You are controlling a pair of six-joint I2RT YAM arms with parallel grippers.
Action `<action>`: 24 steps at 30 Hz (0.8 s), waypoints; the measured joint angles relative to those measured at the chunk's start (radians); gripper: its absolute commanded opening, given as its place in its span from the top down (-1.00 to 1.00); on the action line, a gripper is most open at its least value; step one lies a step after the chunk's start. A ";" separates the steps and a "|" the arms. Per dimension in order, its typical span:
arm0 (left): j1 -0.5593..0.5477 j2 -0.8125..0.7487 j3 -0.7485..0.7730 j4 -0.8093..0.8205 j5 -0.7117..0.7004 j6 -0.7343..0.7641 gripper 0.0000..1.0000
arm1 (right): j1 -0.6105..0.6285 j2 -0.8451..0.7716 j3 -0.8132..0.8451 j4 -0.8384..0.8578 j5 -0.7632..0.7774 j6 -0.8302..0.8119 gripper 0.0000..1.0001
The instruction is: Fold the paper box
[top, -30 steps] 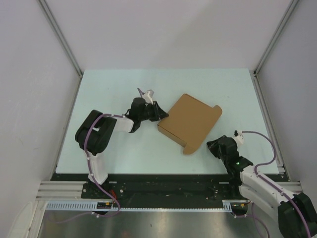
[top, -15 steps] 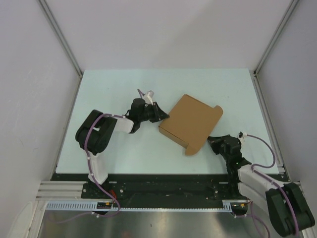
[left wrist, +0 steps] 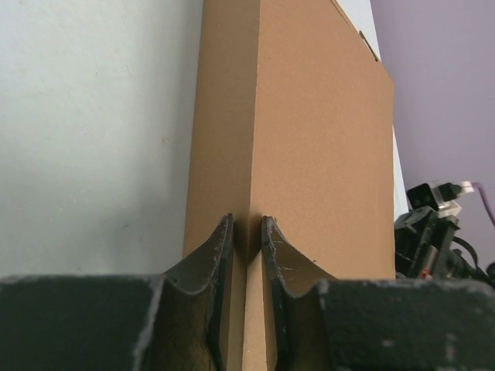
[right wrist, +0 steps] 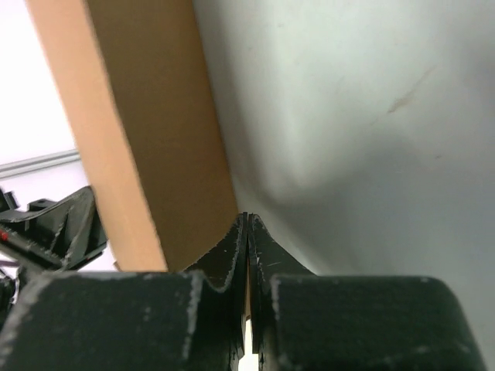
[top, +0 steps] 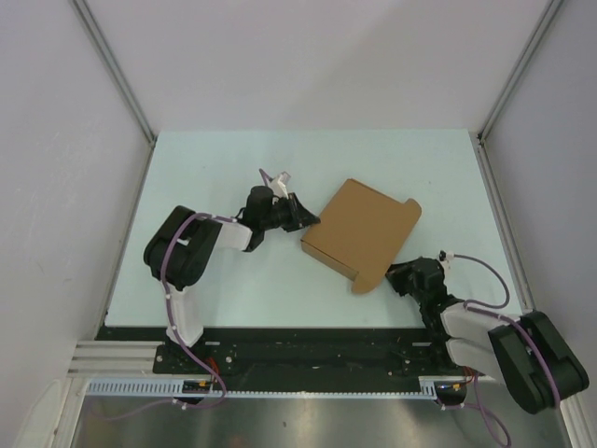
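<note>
left hand (top: 304, 220) pinches paper box (top: 359, 233) left edge | right hand (top: 396, 278) just snapped shut, empty-looking, beside its near-right corner | flap fold probably next

- The left arm (top: 191, 252) bends and reaches toward 3 o'clock. The left gripper (top: 306, 220) has its jaws pinched on the paper box (top: 364, 233) edge.
- The right arm (top: 485, 327) lies low, pointing to 10 o'clock. The right gripper (top: 392, 276) has its jaws pressed together.
</note>
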 measured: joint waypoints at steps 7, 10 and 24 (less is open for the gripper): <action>0.001 0.013 -0.008 0.037 0.018 -0.029 0.61 | 0.019 0.153 -0.001 0.159 -0.005 0.000 0.95; 0.001 0.013 -0.016 0.050 0.014 -0.036 0.60 | 0.023 0.194 -0.002 0.212 -0.010 -0.004 0.95; -0.014 0.014 -0.074 0.146 0.003 -0.104 0.60 | 0.085 0.210 -0.017 0.332 -0.035 -0.035 0.95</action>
